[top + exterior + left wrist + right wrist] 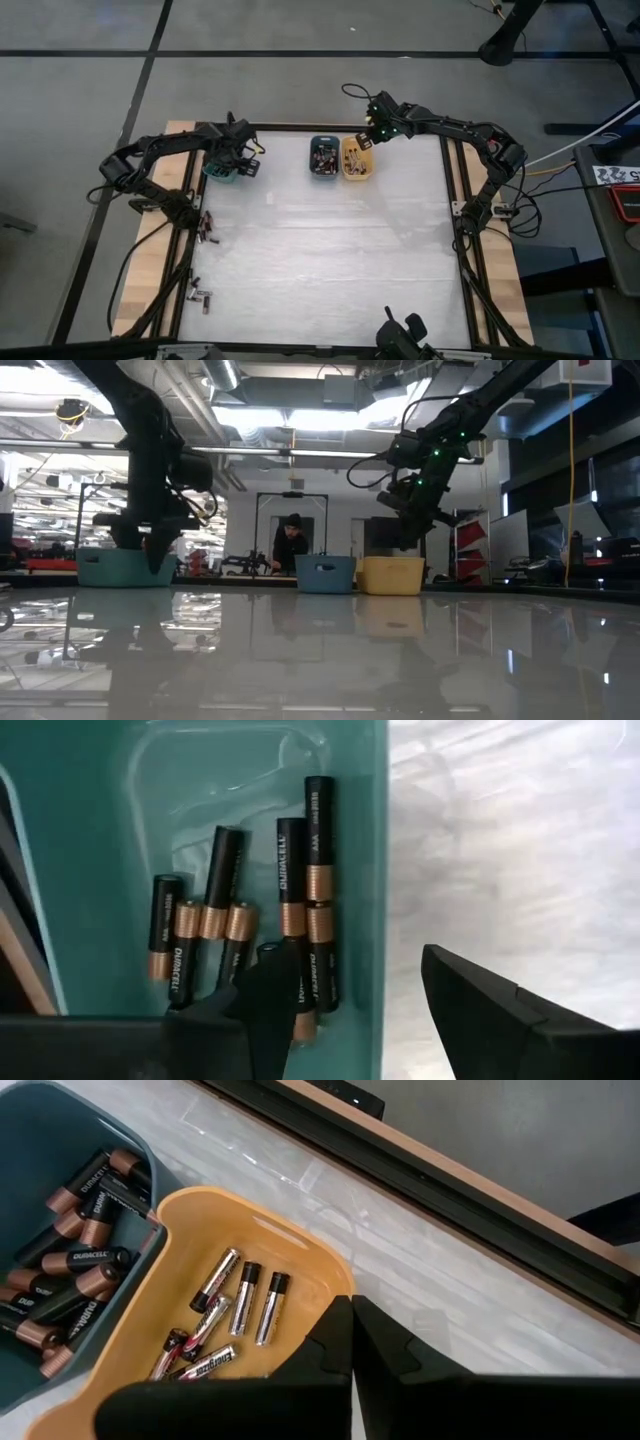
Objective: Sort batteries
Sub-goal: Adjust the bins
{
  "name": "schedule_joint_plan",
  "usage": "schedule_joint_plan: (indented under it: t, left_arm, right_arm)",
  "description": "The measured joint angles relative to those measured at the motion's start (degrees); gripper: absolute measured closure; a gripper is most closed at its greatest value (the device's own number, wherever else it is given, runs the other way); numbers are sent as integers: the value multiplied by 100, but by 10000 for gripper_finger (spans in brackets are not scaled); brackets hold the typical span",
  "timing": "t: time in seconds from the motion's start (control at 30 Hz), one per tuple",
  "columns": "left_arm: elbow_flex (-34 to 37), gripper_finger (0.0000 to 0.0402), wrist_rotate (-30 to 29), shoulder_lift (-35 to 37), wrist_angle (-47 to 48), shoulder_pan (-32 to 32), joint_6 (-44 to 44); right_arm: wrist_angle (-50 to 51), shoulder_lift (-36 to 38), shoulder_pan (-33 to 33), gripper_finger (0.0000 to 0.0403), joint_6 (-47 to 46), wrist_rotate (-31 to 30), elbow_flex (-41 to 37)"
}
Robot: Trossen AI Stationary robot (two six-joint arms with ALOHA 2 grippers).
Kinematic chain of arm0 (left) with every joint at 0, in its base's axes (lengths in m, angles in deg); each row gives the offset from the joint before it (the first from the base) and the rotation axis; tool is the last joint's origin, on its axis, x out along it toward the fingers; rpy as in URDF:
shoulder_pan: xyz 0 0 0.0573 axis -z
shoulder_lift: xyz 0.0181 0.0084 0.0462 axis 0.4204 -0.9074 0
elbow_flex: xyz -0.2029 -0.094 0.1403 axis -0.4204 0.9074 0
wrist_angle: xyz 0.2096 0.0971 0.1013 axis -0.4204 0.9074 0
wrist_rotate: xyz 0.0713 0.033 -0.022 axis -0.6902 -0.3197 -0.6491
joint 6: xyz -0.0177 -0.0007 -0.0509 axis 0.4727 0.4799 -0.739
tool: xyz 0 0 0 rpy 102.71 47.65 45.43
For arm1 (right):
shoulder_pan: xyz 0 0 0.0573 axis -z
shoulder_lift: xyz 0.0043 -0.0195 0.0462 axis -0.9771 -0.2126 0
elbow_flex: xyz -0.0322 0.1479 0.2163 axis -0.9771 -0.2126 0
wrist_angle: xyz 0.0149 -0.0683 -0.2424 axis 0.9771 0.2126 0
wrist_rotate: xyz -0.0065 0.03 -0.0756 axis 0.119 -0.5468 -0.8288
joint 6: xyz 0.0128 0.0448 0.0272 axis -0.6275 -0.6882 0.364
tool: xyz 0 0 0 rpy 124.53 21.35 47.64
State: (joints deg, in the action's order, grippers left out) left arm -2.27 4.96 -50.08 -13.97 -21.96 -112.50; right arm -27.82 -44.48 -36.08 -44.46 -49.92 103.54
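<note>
From above: three small rounded bins on the white table (pixel 330 260), teal bin (pixel 221 170) under the left gripper (pixel 243 160), blue bin (pixel 323 156) and orange bin (pixel 357 158) side by side at the far edge, with the right gripper (pixel 376 128) just beside the orange one; a few loose batteries (pixel 207 232) left unsorted on the table top along its left edge, so mostly done, judging by the filled bins. At table height: glossy, mirror-like tabletop, smooth plastic bin walls. Left wrist: fingers parted and empty, straddling the teal wall; inside, slim black-and-copper cells (pixel 292 890) lying in a loose row. Right wrist: fingers pressed shut, holding nothing, over the orange rim; silvery-ended cells (pixel 245 1300) in orange, copper-banded ones (pixel 85 1260) piled in blue.
</note>
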Motion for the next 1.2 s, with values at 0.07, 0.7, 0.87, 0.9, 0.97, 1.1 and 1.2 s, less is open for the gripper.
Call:
schedule_joint_plan:
  t: [0.07, 0.7, 0.87, 0.9, 0.97, 1.1, 1.2]
  left_arm:
    - [0, 204, -1, 0, -56, 45, -3]
    - [0, 387, 824, 0, -931, 76, -751]
    - [0, 398, 1197, 1, -1656, 268, -1541]
    - [-2, 397, 1281, 2, -1803, 330, -1683]
    - [-2, 396, 1389, 2, -2034, 475, -2045]
    - [-2, 399, 1439, 2, -2451, 758, -2561]
    - [-4, 400, 1436, -107, -2682, 903, -2916]
  right_arm:
    - [-42, 0, 0, 403, 0, 1, 0]
    - [-41, 0, 0, 403, 0, 12, 0]
    - [-41, 0, 0, 403, 7, 251, 0]
    - [-42, 0, 0, 403, 14, 263, 0]
    - [-41, 0, 0, 403, 23, 292, 0]
    - [-132, 0, 0, 403, 67, 550, 0]
    - [-741, 0, -69, 403, 218, 1129, -4]
